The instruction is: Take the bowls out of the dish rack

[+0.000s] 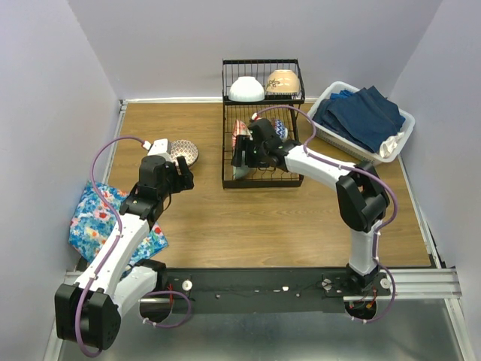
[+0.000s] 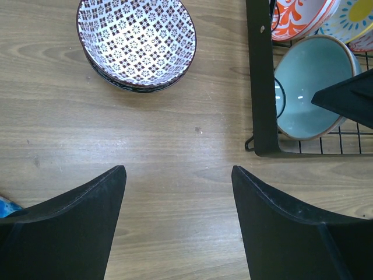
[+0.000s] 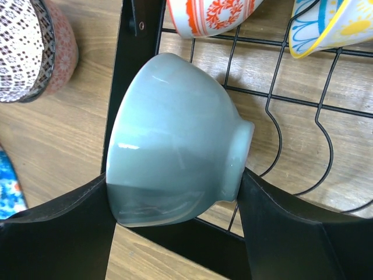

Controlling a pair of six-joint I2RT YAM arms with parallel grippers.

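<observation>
Dish rack point(image 1: 263, 183) — wooden table point(image 1: 248, 226), pale walls point(image 1: 248, 37)

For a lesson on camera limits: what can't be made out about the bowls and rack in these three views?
- Top view: the right arm hides much of the rack's lower tray.
- Left wrist: the orange bowl is cut off by the top edge.
- Right wrist: the mint bowl hides part of the rack.

A black rack point(image 3: 125, 35), a mint-green bowl point(image 3: 175, 140) and an orange-patterned bowl point(image 3: 213, 14) appear.
</observation>
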